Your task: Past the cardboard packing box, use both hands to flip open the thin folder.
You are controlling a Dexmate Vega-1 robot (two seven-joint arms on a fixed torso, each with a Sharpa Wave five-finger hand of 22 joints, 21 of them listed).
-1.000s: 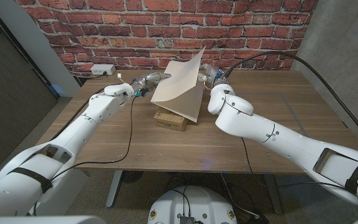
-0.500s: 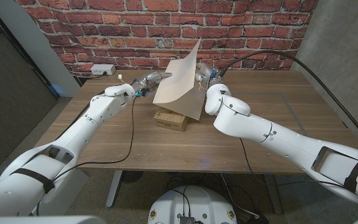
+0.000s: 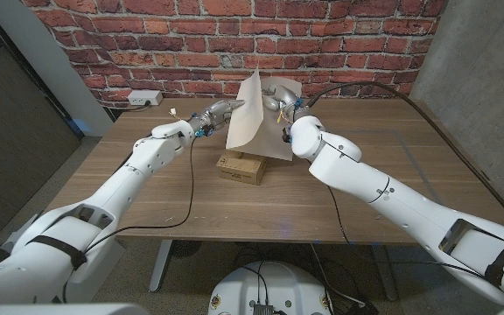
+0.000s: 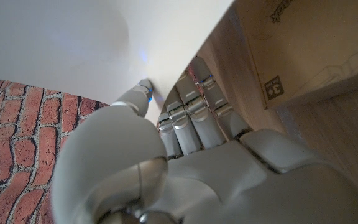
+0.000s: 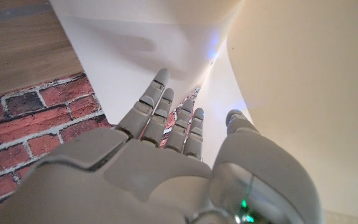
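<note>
Both arms are glossy white shells with black bands near the shoulders. The left hand [image 3: 214, 111] and right hand [image 3: 276, 99] are silver-grey, segmented metal. Thin black cables trail along each arm.

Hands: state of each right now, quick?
Left hand: touching the raised folder cover with thumb and fingers; a real grip cannot be told.
Right hand: fingers spread inside the folder, not gripping.
</note>
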